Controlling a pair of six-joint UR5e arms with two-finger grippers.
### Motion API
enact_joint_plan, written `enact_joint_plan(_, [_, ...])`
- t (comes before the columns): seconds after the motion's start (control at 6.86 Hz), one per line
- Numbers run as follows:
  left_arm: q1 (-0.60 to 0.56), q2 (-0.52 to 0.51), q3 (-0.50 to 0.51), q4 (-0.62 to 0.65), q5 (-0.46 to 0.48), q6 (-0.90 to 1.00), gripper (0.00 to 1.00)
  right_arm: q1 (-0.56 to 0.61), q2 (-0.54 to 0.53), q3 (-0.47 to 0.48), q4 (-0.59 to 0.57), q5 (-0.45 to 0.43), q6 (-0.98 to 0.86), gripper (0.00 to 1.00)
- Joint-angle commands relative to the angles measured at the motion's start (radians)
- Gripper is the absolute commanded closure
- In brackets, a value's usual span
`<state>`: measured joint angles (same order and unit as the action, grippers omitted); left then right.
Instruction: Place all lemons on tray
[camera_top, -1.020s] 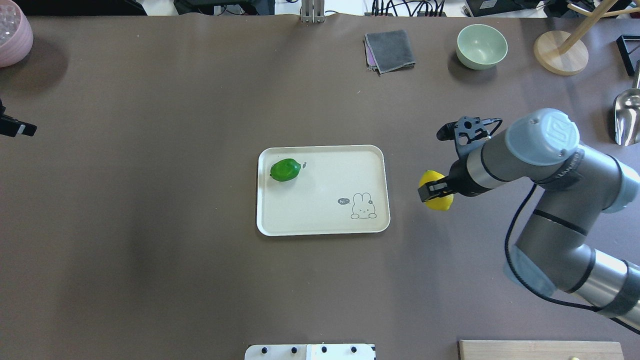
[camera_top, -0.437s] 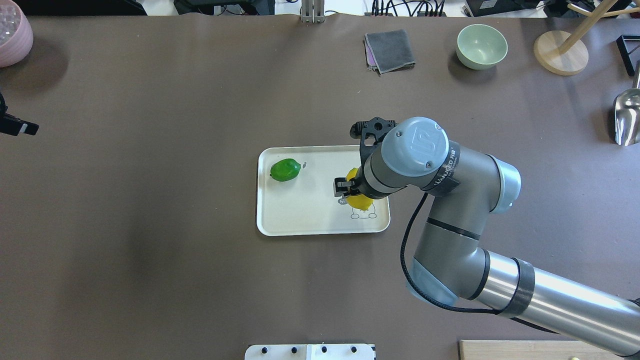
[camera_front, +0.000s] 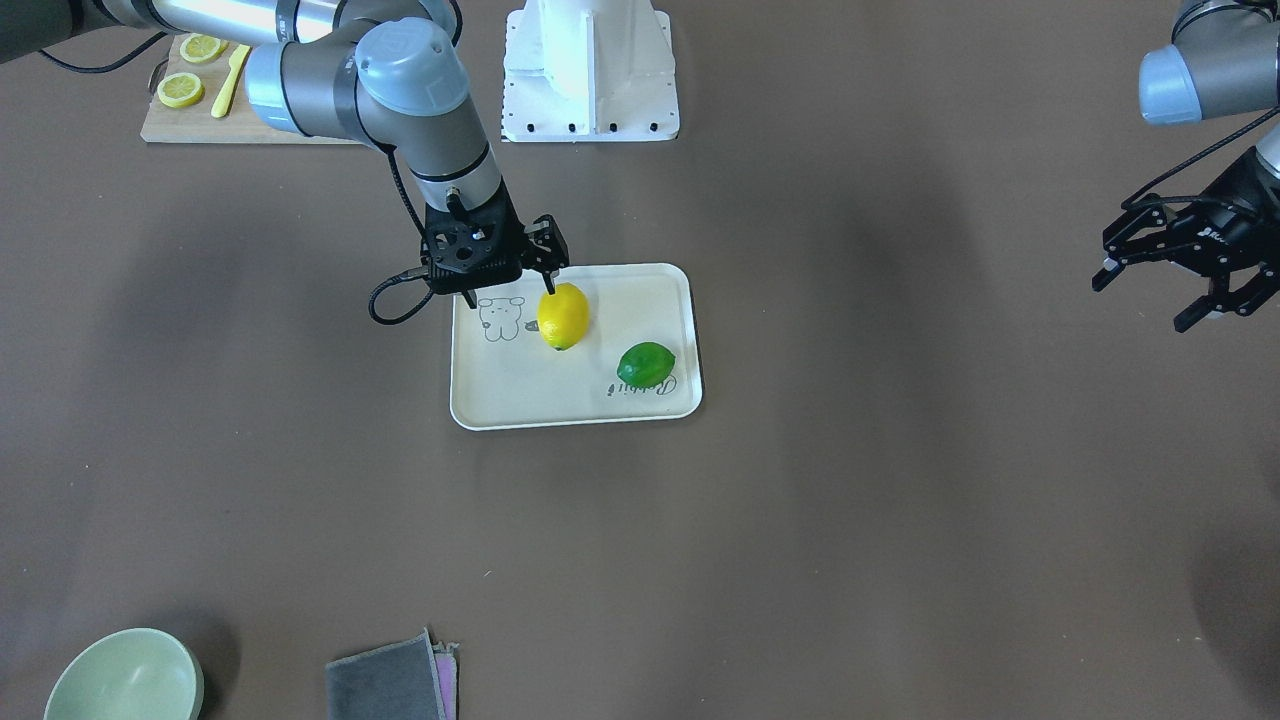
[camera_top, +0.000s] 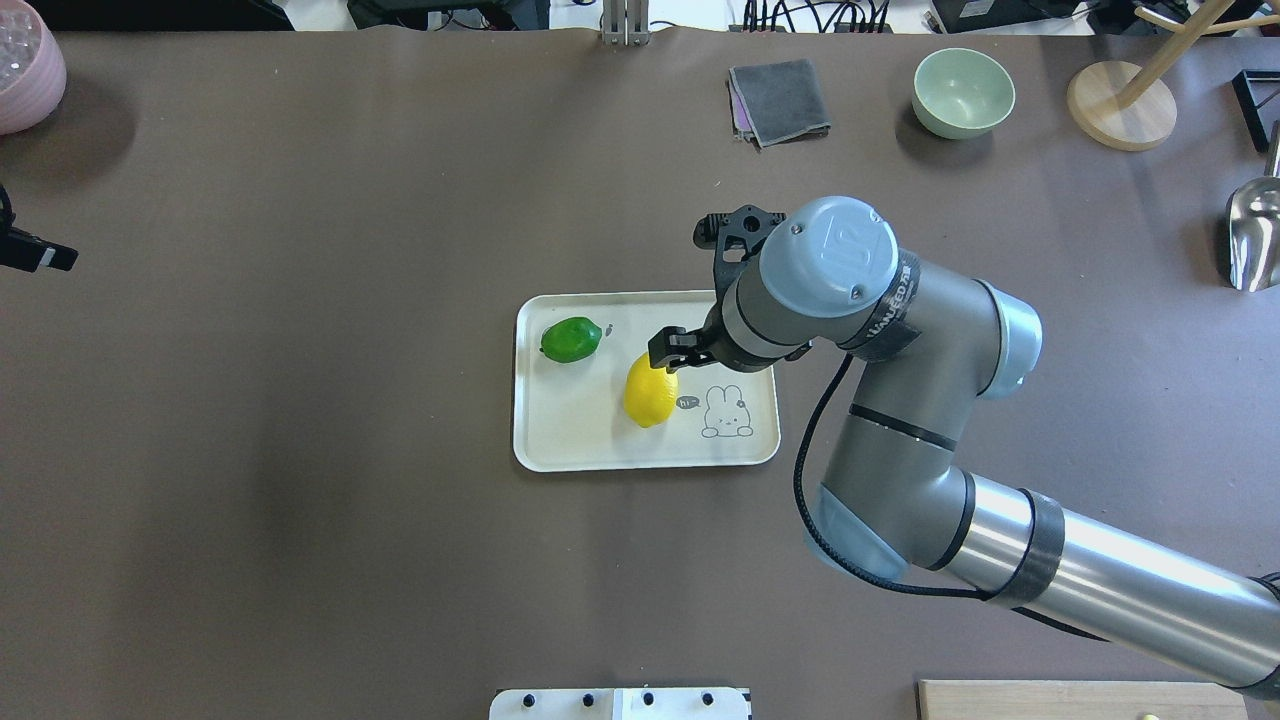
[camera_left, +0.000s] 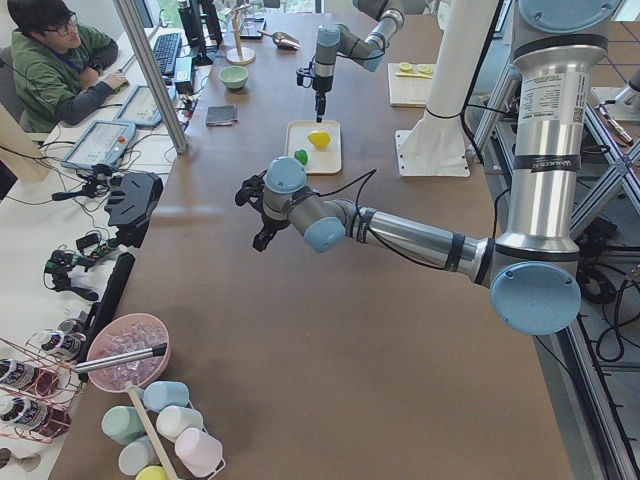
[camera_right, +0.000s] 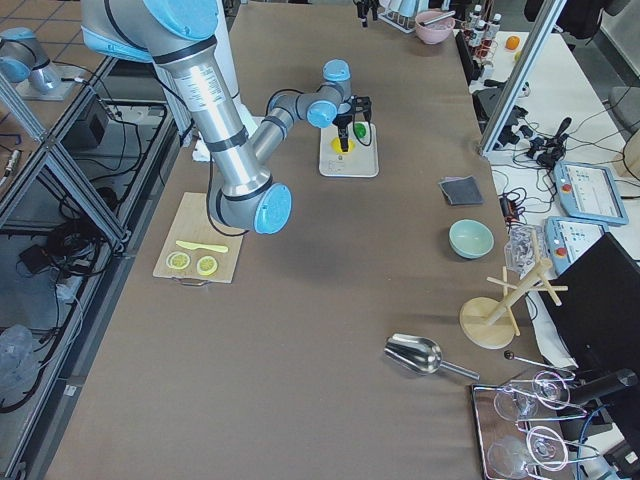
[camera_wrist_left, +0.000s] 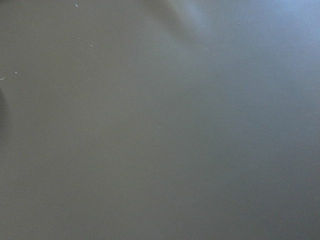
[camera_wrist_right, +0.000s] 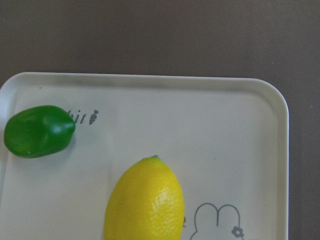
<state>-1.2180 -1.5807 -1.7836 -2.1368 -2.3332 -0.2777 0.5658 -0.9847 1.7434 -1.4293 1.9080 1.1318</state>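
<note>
The cream tray (camera_top: 580, 430) lies mid-table. The green lemon (camera_top: 570, 339) rests in its far left corner, by the script print (camera_front: 646, 363). The yellow lemon (camera_top: 650, 390) lies on the tray next to the bear drawing, also in the front view (camera_front: 563, 315) and the right wrist view (camera_wrist_right: 145, 200). My right gripper (camera_front: 507, 292) is open just above the tray, one fingertip (camera_top: 665, 350) above the yellow lemon's far end. My left gripper (camera_front: 1180, 275) is open and empty, far off at the table's left side over bare table.
A wooden cutting board (camera_front: 180, 120) with lemon slices lies by the robot's base on the right. A green bowl (camera_top: 963, 92), a grey cloth (camera_top: 780, 100), a wooden stand (camera_top: 1120, 105) and a metal scoop (camera_top: 1255, 235) stand at the far right. A pink bowl (camera_top: 25, 70) sits far left.
My right arm carried the yellow lemon from the table right of the tray to over the tray and let go. The lemon now lies on the tray. The left arm stayed put.
</note>
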Motion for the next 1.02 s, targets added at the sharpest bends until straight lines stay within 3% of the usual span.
enact_joint_plan(0.0, [0.000,0.001,-0.002,0.000,-0.002,0.002,0.01,0.125,-0.006,0.007,-0.029,0.165,-0.068,0.00])
enact_joint_plan(0.29, [-0.012,0.014,0.000,0.006,0.009,0.020,0.01,0.272,-0.040,0.034,-0.239,0.201,-0.325,0.00])
enact_joint_plan(0.44, [-0.064,0.018,0.013,0.023,0.005,0.120,0.00,0.361,-0.149,0.123,-0.235,0.200,-0.425,0.00])
enact_joint_plan(0.58, [-0.143,0.024,0.010,0.134,-0.001,0.241,0.00,0.437,-0.273,0.198,-0.231,0.189,-0.450,0.00])
enact_joint_plan(0.87, [-0.297,-0.030,0.013,0.437,-0.049,0.491,0.00,0.613,-0.438,0.217,-0.237,0.204,-0.794,0.00])
